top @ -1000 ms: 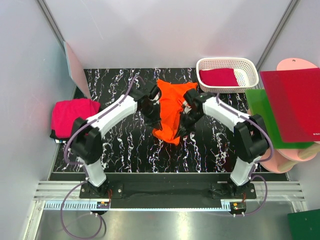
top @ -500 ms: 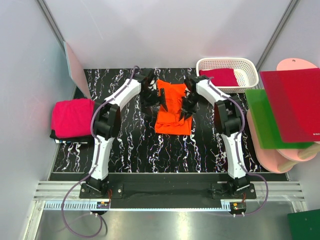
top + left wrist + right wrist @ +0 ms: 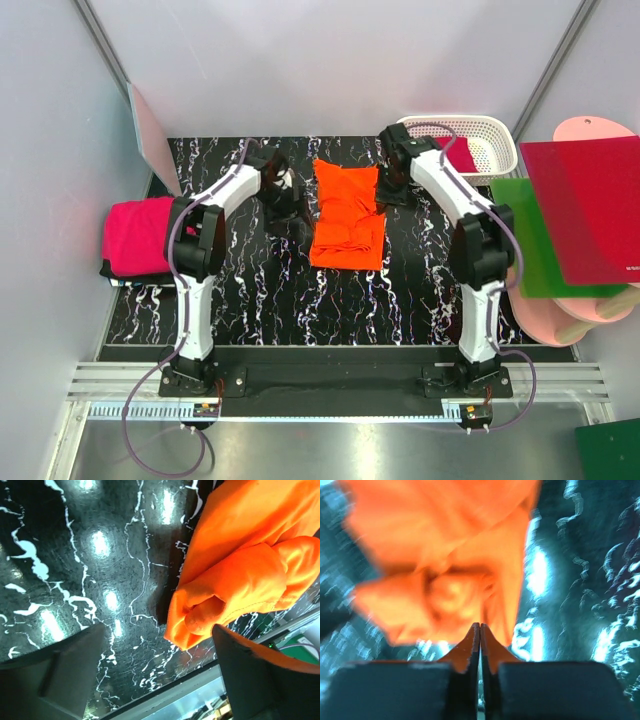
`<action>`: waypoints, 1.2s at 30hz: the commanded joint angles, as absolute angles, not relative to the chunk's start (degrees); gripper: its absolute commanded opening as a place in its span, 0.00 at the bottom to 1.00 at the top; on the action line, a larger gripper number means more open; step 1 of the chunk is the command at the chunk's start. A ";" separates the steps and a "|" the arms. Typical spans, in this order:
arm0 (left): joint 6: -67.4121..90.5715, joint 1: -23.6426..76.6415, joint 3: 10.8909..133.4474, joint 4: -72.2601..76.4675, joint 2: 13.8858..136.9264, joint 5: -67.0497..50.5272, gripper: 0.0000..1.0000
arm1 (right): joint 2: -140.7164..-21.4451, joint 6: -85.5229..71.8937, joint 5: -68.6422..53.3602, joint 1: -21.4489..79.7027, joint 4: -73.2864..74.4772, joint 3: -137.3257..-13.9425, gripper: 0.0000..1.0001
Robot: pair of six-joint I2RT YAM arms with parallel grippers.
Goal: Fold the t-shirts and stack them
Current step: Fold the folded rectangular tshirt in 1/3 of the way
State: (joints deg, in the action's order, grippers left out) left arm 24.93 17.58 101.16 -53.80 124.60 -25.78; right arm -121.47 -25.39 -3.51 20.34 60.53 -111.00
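The orange t-shirt [image 3: 345, 215] lies folded on the table [image 3: 300, 300], around the middle of its far half and between the two grippers. Its long axis runs from the arms' side towards the back wall. The far end is flat and fairly square, while the near end is rumpled into loose folds. In the left wrist view one corner [image 3: 235, 590] is bunched into a rolled lump sitting on the dark surface.

The left gripper [image 3: 290, 205] hangs just beside the shirt's left edge with its jaws spread wide. Its two fingers [image 3: 55, 680] stand far apart at the bottom of its own camera view, and nothing is held between them. The right gripper [image 3: 388, 195] is at the shirt's right edge. Its jaws are pressed together tip to tip [image 3: 480, 635] in front of the orange cloth. That view is blurred, and no fold shows between the tips.

A magenta t-shirt [image 3: 140, 235] lies folded at the table's left edge. A crimson one [image 3: 462, 155] lies in a white basket [image 3: 500, 140] at the far right corner, partly behind the right arm.

The tabletop is glossy black with white marble veining and reflects the lamps as bright spots. Pale walls close it in on three sides. A pink board [image 3: 150, 135] leans in the far left corner. To the right, a red sheet [image 3: 590, 205] and a green sheet [image 3: 525, 240] lie over pale pink boards [image 3: 580, 310]. A metal rail [image 3: 330, 385] runs along the near edge, by the arm bases.
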 commanded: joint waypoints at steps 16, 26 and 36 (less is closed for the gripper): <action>21.27 16.96 94.22 -51.77 121.99 -27.34 0.00 | -119.79 -14.94 -31.20 22.59 56.87 -93.16 0.00; 20.39 16.70 96.32 -53.70 123.13 -26.19 0.00 | -130.51 -18.36 -17.96 22.59 57.31 -109.32 0.00; 19.78 16.26 97.82 -54.41 124.28 -26.28 0.00 | -124.46 -24.07 -0.90 22.50 50.55 -112.16 0.00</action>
